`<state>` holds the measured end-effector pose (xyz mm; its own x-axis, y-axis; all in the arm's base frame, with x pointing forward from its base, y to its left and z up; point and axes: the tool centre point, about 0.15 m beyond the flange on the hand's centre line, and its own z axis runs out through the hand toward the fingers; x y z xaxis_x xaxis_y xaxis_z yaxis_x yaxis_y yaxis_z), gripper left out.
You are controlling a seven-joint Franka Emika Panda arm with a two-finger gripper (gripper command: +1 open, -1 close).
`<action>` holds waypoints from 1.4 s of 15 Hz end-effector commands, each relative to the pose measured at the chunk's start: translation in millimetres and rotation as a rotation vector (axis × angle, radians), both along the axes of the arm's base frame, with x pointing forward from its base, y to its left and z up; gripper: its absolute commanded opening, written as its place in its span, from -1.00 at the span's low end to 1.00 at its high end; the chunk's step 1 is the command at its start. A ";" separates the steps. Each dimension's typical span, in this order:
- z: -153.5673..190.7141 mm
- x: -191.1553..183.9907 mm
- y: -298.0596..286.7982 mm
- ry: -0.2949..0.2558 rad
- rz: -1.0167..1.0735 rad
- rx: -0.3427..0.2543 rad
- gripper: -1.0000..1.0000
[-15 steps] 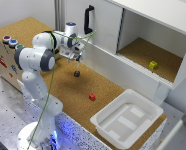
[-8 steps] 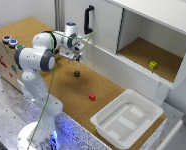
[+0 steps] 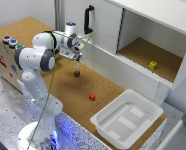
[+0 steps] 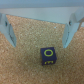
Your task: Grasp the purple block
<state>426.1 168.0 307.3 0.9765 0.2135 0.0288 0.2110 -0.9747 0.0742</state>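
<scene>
Purple block (image 3: 77, 73): a very small dark cube, almost black, lying on the cork surface (image 3: 53, 75) in front of the white cabinet. In the wrist view (image 4: 48, 55) it has a yellow-green ring mark on its upper face and a small yellow mark on one side.
Block position: on the cork, just under the gripper, well apart from the red cube and the white tray.
Gripper (image 3: 79, 59): it hangs above the purple block, pointing down. The fingers (image 4: 6, 30) stand wide apart, one at each side, and nothing is between them. They do not touch the block.
Block and fingers: in the wrist view the block is between the lines of the two fingers but farther from the camera than the tips, not yet inside the gap.
Arm: the white Franka arm (image 3: 35, 60) stands at the exterior view's left and bends over the cork.
Red cube (image 3: 92, 96): on the cork, between the purple block and the tray.
Yellow-green cube (image 3: 153, 65): inside the open cabinet compartment (image 3: 143, 52), at the exterior view's right.
White tray (image 3: 127, 119): at the cork's near end, toward the exterior view's right.
Black handle (image 3: 88, 19): on the cabinet front, behind the gripper.
</scene>
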 end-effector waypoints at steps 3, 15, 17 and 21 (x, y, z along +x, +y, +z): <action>3.8 0.7 3.3 0.007 -0.013 -0.082 1.00; -7.9 -5.6 5.9 -0.004 0.025 0.006 1.00; -11.5 -7.5 11.1 -0.025 0.016 0.017 1.00; -20.4 -0.1 13.9 -0.066 0.040 0.050 1.00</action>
